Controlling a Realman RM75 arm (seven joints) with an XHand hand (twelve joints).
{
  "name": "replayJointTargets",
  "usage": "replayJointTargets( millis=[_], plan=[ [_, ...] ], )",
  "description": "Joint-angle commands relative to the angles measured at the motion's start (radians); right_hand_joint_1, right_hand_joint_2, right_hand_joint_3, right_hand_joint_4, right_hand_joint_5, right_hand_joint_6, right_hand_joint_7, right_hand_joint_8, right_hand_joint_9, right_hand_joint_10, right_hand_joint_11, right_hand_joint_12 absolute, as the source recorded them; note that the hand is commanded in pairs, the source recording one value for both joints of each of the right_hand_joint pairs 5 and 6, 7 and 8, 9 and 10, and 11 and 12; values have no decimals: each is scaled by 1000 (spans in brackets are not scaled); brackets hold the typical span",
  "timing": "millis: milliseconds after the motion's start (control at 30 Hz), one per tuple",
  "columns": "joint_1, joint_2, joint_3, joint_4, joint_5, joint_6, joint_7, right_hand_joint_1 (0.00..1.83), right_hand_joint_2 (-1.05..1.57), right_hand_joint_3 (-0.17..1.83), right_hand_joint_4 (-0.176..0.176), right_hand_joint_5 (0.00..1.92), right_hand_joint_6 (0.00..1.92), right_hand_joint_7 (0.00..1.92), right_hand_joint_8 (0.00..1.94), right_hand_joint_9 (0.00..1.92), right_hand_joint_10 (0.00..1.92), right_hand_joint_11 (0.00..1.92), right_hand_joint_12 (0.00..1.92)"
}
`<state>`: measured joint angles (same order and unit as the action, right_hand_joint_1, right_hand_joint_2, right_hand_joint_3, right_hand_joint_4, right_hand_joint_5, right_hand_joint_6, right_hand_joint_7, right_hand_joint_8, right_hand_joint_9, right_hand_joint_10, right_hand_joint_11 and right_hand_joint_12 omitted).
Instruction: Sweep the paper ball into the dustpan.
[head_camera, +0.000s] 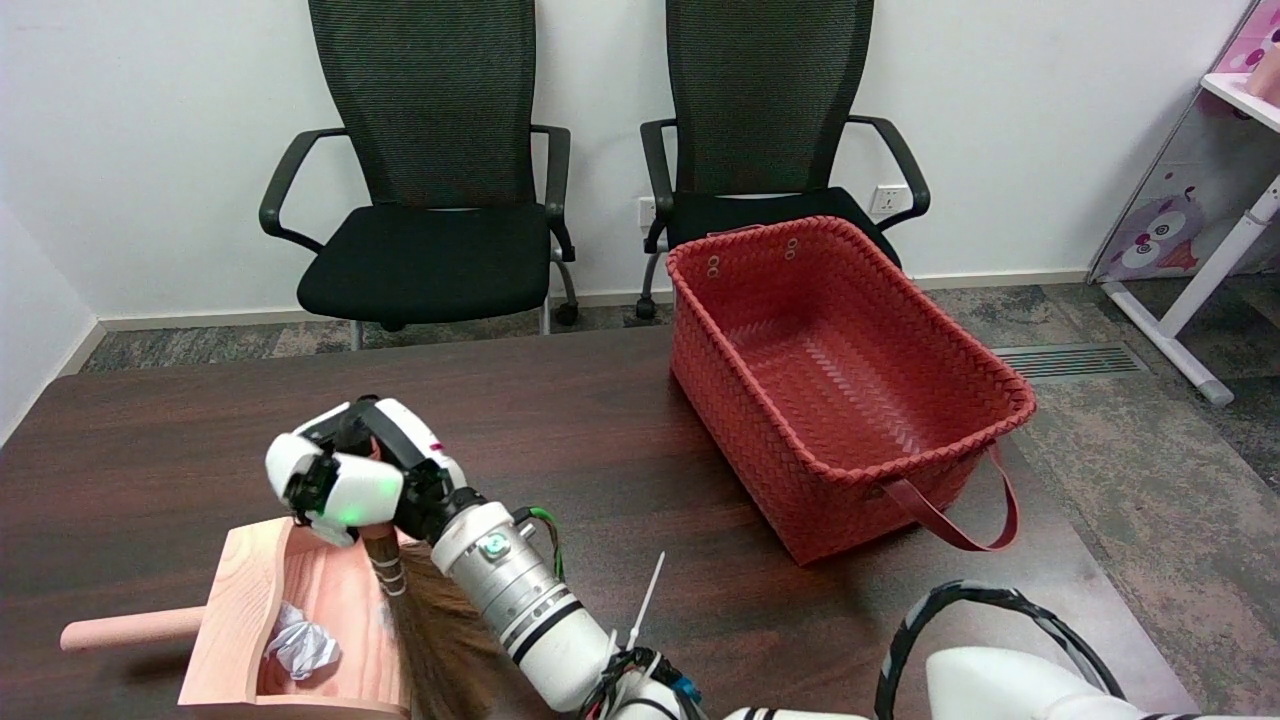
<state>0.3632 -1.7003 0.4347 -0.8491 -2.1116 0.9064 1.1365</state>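
One crumpled white paper ball (300, 645) lies inside one pale wooden dustpan (240, 600); right hand (350, 475), fingers curled tight, grips one brown-bristled brush (425, 625).

Pale pink wooden dustpan (245, 590); white crumpled paper ball (300, 648); brown-bristled brush (440, 640); red woven basket (740, 400); dark brown tabletop (150, 460).

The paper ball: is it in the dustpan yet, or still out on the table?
In. The paper ball lies on the floor of the wooden dustpan, between its side walls, with the brush just beside it.
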Motion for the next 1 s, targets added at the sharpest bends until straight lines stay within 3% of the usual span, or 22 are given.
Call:
replayJointTargets(
  millis=[33,267,367,667,1000],
  plan=[
    [69,0,-18,52,-18,174,626,821,417,1634,-7,1920,1920,1920,1920,1920,1920,1920,1920],
    [73,21,-22,28,-18,384,940,844,471,1596,-7,1920,1920,1920,1920,1920,1920,1920,1920],
    [66,53,-17,-27,-18,422,998,852,513,1570,-7,1920,1920,1920,1920,1920,1920,1920,1920],
    [49,206,-14,-257,-10,411,931,858,582,1550,-9,1920,1920,1920,1920,1920,1920,1920,1920],
    [23,319,-7,-349,-6,311,758,847,728,1492,-8,1920,1920,1920,1920,1920,1920,1920,1920]
  ],
)
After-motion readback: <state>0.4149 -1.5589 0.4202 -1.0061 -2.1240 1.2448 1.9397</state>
